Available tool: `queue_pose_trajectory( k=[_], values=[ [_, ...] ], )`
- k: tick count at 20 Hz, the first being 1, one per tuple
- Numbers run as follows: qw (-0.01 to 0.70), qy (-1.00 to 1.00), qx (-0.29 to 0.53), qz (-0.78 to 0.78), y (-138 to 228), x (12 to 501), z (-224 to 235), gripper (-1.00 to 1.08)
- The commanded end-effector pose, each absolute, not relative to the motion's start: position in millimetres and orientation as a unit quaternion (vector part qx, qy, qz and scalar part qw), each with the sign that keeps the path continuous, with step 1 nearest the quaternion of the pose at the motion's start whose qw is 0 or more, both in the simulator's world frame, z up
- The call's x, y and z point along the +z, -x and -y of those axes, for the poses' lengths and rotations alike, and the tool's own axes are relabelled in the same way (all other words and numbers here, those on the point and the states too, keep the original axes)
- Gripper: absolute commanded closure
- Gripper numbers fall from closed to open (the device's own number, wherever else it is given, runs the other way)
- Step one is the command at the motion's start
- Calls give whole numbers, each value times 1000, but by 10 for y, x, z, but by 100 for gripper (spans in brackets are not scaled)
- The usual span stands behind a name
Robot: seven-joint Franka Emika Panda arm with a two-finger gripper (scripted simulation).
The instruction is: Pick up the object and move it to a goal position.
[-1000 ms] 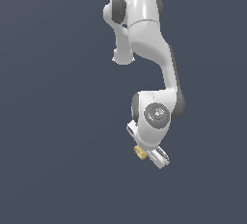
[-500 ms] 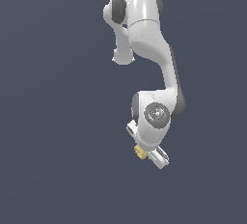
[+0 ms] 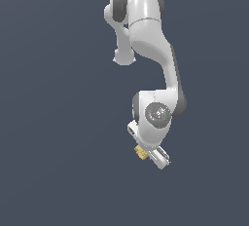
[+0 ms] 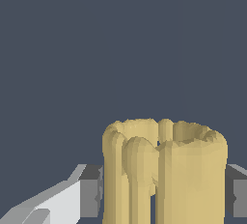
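Object point(image 4: 164, 175) sits between fingers point(image 4: 90, 191), both pads touching sides.

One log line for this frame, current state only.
arm: Panda | gripper: fingers flank object, contact unclear | object: tan-yellow chunk, at gripper | goal: no marker visible

Setting: bare sim render, no real room. Flat dark slate-blue backdrop all round the white arm point(image 3: 151, 69); no walls, furniture or floor edge visible. Flat shading, faceted surfaces. Wrist view shows same uniform backdrop.
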State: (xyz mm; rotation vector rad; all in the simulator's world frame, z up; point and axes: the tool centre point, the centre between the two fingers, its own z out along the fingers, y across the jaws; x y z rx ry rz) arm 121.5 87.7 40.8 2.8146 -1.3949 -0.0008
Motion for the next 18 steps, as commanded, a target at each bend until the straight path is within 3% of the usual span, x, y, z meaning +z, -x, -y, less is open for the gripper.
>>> queue_pose_trajectory(
  k=[1,18],
  values=[
    [0,-896,0,444,-1184,422,-862,108],
    [0,-896,0,444,-578,629,-597,108]
  ],
)
